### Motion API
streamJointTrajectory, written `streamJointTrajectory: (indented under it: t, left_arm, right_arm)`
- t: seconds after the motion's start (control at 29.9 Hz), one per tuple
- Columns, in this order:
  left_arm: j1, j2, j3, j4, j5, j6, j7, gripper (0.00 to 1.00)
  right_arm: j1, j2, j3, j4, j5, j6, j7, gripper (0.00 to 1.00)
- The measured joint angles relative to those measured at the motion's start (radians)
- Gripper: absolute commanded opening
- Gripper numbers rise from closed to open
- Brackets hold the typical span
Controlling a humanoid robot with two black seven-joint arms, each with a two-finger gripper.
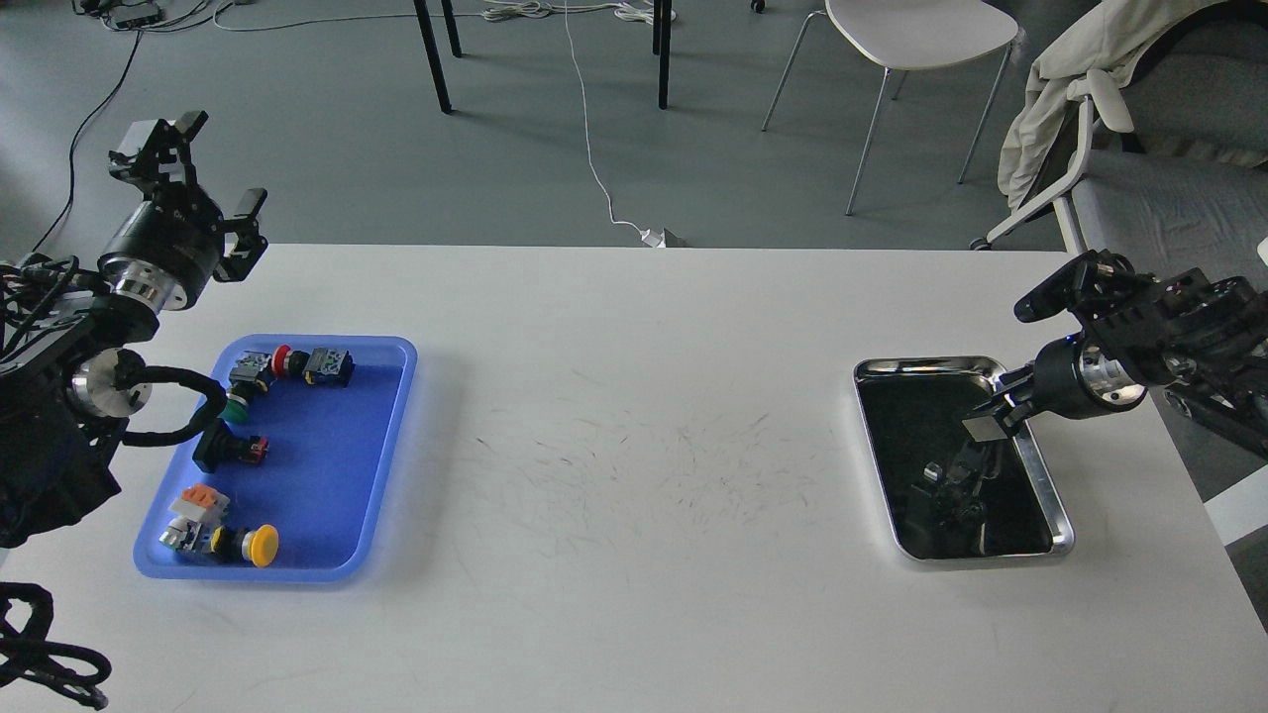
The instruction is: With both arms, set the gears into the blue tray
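Observation:
The blue tray [332, 465] lies at the table's left and holds several coloured push-button switches [263, 546]. My left gripper [220, 163] is raised beyond the tray's far left corner, open and empty. At the right, my right gripper [989, 424] points down and to the left over the right side of the steel tray [1045, 485]. A light grey pad shows at its tip, but its fingers are too small to tell apart. Small dark shapes [953, 487] show on the tray's dark inside below the gripper. I cannot tell gears from reflections there.
A bare white tabletop with faint scratch marks [654, 446] stretches between the two trays. Beyond the table's far edge are a white chair [916, 35], table legs, a cable on the floor, and a grey chair with cloth [1100, 89] at the right.

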Motion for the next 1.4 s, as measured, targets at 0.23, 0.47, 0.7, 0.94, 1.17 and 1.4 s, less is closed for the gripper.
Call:
streamJointTrajectory:
  t: [0.23,0.47,0.7,0.94,1.17,1.4]
  left_arm:
    - [0.001,-0.004,0.0,0.0,0.0,0.0,0.0,0.99]
    - [0.001,-0.001,0.0,0.0,0.0,0.0,0.0,0.99]
    - [0.001,-0.001,0.0,0.0,0.0,0.0,0.0,0.99]
    - [0.004,0.001,0.0,0.0,0.0,0.0,0.0,0.99]
    - [0.013,0.001,0.0,0.0,0.0,0.0,0.0,0.99]
    - [0.014,0.0,0.0,0.0,0.0,0.0,0.0,0.99]
  right_arm:
    - [-0.012,0.008,-0.028,-0.002,-0.001,-0.002,0.0,0.64]
    - [-0.011,0.025,-0.031,-0.031,-0.001,-0.004,0.0,0.63]
    - [-0.002,0.051,-0.028,-0.063,0.002,-0.009,0.0,0.59]
    - [-0.013,0.053,-0.034,-0.063,0.002,-0.009,0.0,0.51]
    - [-0.015,0.053,-0.044,-0.062,0.001,-0.007,0.0,0.38]
    - [-0.013,0.053,-0.068,-0.068,0.001,-0.007,0.0,0.29]
